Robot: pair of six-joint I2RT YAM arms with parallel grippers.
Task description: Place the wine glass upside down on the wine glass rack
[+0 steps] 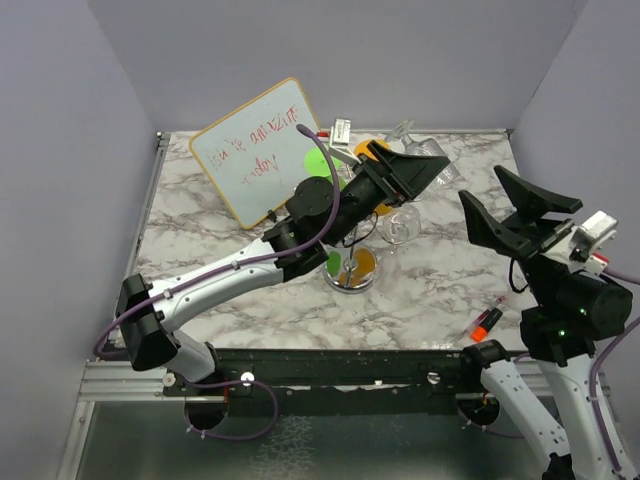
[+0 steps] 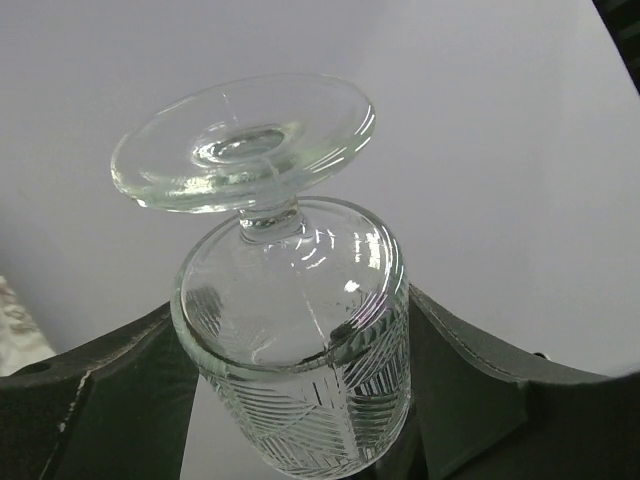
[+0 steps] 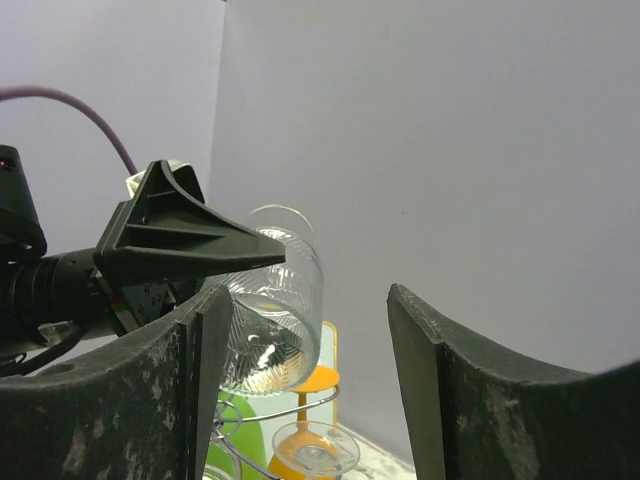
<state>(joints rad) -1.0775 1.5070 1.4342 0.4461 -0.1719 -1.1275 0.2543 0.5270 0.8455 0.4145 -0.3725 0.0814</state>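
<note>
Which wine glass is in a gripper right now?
The clear ribbed glass, clamped by its bowl in the left gripper. The orange glass sits low at the wire rack, and the right gripper is open and empty.

light: bright; even; diffuse | shadows: soft, faint on bench (image 1: 440,285) | glare: small white glints on wine glass (image 2: 300,330) | focus: all three views crisp

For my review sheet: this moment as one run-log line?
left tool: grips wine glass | right tool: open, empty | wine glass rack: glass not hung
</note>
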